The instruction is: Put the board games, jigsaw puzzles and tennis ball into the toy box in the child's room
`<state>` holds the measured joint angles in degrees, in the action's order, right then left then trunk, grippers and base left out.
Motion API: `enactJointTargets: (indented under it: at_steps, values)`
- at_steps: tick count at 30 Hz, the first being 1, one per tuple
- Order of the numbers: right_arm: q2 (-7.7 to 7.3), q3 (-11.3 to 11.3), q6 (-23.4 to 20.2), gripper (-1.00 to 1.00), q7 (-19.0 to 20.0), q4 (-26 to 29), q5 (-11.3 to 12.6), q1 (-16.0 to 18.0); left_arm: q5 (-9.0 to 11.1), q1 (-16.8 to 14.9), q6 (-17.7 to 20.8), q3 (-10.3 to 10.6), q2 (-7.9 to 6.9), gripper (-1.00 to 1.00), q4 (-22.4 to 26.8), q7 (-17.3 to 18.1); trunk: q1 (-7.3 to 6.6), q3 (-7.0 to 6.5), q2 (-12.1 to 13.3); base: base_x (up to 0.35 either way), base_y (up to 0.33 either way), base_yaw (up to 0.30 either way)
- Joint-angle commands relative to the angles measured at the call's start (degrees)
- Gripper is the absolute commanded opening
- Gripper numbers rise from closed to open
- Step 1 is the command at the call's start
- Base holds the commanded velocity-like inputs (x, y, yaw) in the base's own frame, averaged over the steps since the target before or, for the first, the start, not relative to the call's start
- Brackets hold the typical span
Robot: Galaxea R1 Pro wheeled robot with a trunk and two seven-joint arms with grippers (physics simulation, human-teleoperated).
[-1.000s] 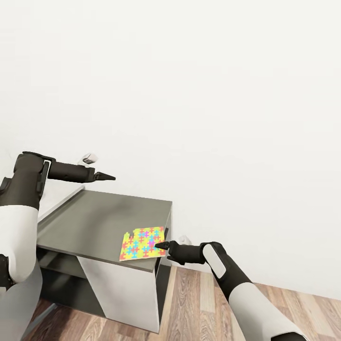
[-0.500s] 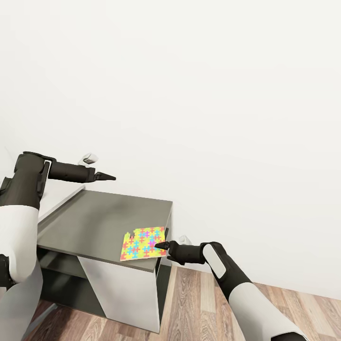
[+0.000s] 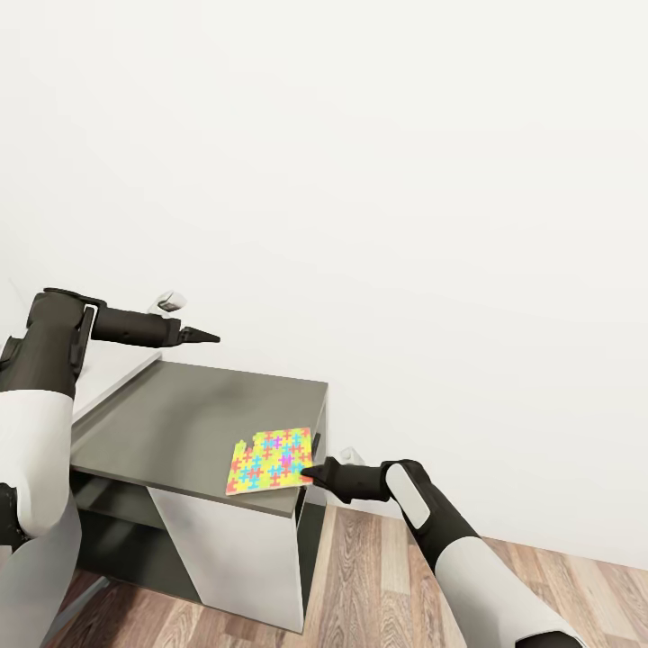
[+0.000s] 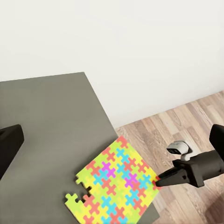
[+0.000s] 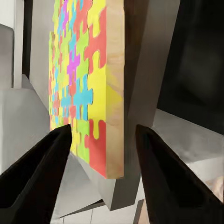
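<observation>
Jigsaw puzzle [image 3: 270, 461]: one thin flat mat of interlocking red, yellow, green, blue and purple pieces, lying face up on the dark grey side unit [image 3: 180, 418] of the table, at the unit's outer front corner, its near edge flush with or slightly past the unit's edge. One piece missing at a corner, the outline knobbly there. The right wrist view shows a pale wood-coloured backing along the edge, so it is likely a stiff board, not loose card; judged light, rigid enough to lift as a whole, smooth-faced and apt to slide on the unit when pushed. Best hold: the exposed edge at the unit's corner, one finger above and one below, since the flat face offers nothing to pinch. Risk: a nudge may push it inward or tip it to the floor. Right gripper [image 3: 308, 471]: at that same corner edge, tip touching or just beside the mat; fingers [image 5: 42, 168] spread apart, straddling the edge, nothing clamped. Left gripper [image 3: 209, 337]: raised over the unit's far side, well apart from the puzzle, fingers spread wide apart, empty
</observation>
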<state>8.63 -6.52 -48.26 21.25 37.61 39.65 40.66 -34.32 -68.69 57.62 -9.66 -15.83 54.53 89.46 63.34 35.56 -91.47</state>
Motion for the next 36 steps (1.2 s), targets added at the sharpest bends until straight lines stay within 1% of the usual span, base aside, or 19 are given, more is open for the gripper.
enactJointTargets:
  at_steps: [1,15,19,36]
  values:
    - [0.0,0.0,-0.1,-1.0,0.2,0.0,-0.5,0.0,-0.6,0.0,0.6,-0.1,0.02,1.0,0.0,0.5,0.0,0.06,0.0,0.0,0.0,0.0]
    - [-0.06,-0.1,-0.1,-1.0,0.3,0.0,-0.4,0.0,-0.6,0.0,0.6,-0.1,0.01,1.0,0.0,0.5,0.0,0.06,0.0,0.0,0.0,0.0]
    - [-0.09,0.0,-0.1,-1.0,1.2,0.0,-0.4,0.0,-0.5,0.0,0.6,-0.2,0.01,1.0,0.0,0.5,0.0,0.06,0.0,0.0,0.0,0.0]
    - [-0.19,0.2,0.0,-1.0,3.9,0.3,-0.4,-0.3,-0.7,0.0,0.7,-0.1,0.01,1.0,0.0,0.5,-3.74,-2.99,6.8,0.0,0.0,0.0]
